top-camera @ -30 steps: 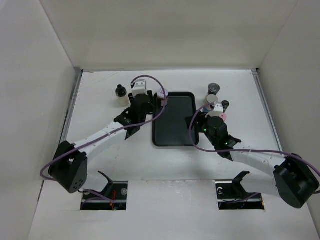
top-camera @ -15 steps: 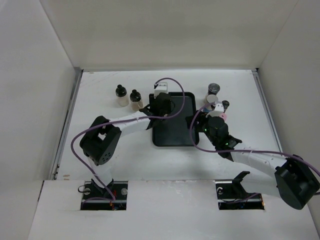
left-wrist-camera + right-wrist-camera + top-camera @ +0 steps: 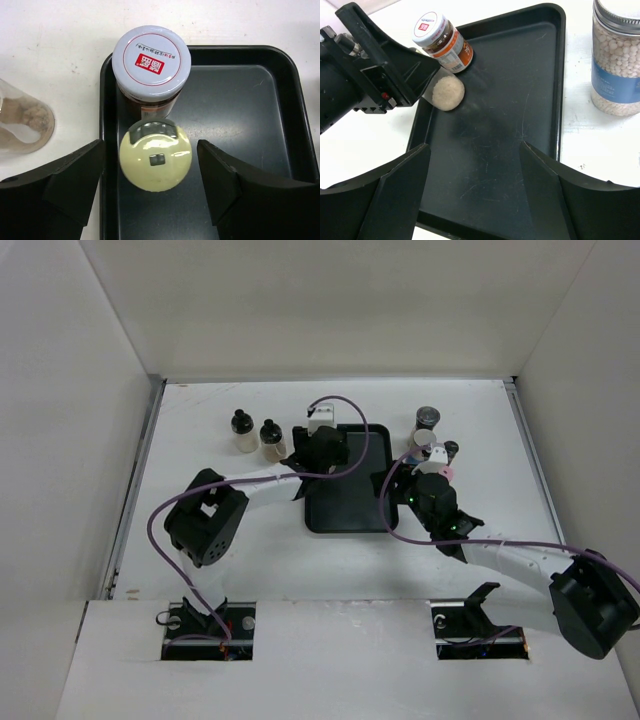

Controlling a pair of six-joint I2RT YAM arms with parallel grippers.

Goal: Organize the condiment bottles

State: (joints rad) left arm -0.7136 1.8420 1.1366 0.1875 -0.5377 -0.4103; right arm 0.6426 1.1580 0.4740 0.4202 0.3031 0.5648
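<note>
Cream-capped bottle (image 3: 155, 161), round matte top, on glossy tray (image 3: 240, 125) by lilac-lidded jar (image 3: 151, 61); left gripper (image 3: 150, 152) wide astride; right gripper (image 3: 474, 148) wide.

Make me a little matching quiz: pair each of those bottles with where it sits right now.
1. lilac-lidded jar
2. cream-capped bottle
3. blue-labelled bead jar
4. two black-capped bottles

A. on the table, left of the tray
B. in the tray, between the open left claw fingers
C. in the tray's far-left corner
D. on the table, right of the tray

Pairs: 1-C, 2-B, 3-D, 4-A.
</note>
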